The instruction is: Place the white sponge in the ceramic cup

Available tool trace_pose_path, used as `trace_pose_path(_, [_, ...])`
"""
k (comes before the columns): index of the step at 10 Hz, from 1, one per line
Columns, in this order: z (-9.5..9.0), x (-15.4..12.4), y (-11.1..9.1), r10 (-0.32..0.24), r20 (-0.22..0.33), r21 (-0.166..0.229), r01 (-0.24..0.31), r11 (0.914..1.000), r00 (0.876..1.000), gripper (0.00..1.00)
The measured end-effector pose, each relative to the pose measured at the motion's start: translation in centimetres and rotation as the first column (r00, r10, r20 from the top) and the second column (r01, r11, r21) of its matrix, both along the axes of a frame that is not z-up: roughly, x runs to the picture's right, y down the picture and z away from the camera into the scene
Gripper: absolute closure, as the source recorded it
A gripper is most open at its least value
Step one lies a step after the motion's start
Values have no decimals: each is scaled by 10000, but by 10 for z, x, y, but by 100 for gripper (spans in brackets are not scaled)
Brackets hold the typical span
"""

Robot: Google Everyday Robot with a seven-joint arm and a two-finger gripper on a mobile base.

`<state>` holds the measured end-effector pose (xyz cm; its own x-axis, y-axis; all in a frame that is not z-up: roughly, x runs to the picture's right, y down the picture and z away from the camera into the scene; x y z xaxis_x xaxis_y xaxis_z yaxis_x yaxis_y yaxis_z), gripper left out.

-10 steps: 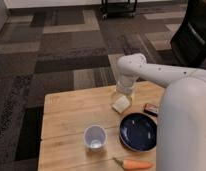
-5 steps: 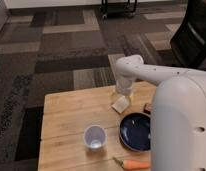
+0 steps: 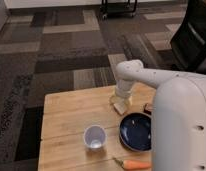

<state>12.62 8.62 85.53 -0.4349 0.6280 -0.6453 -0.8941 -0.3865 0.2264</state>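
Note:
The white sponge (image 3: 121,106) is a small off-white block on the wooden table (image 3: 71,115), just behind the blue bowl. My gripper (image 3: 119,100) comes down from the white arm right over the sponge, at its top edge. The ceramic cup (image 3: 95,137) stands upright and empty at the front middle of the table, to the front left of the sponge and apart from the gripper.
A wide dark blue bowl (image 3: 136,132) sits right of the cup. A carrot (image 3: 132,164) lies at the front edge. A dark bar (image 3: 147,107) lies behind the bowl, partly hidden by my arm. Carpet floor lies beyond; a black chair (image 3: 193,35) stands at the right.
The arm's white bulk is still in the right of the view. The gripper stays over the sponge, which lies at about the same spot on the table.

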Motion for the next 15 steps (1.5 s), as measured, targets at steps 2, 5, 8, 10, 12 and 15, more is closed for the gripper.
trace_pose_path(2, [-9, 15, -5, 159, -329, 224, -152, 9996, 9993, 35])
trace_pose_path(5, [-19, 21, -10, 226, -643, 504, -194, 9985, 9977, 35])
trace_pose_path(8, [-24, 22, -10, 266, -818, 538, -223, 9983, 9963, 35])
trace_pose_path(10, [-20, 21, -9, 306, -810, 546, -262, 9982, 9962, 35])
trace_pose_path(12, [-14, 16, -9, 219, -699, 530, -182, 9984, 9973, 35])
trace_pose_path(15, [-7, 14, -9, 163, -628, 515, -131, 9986, 9979, 35])
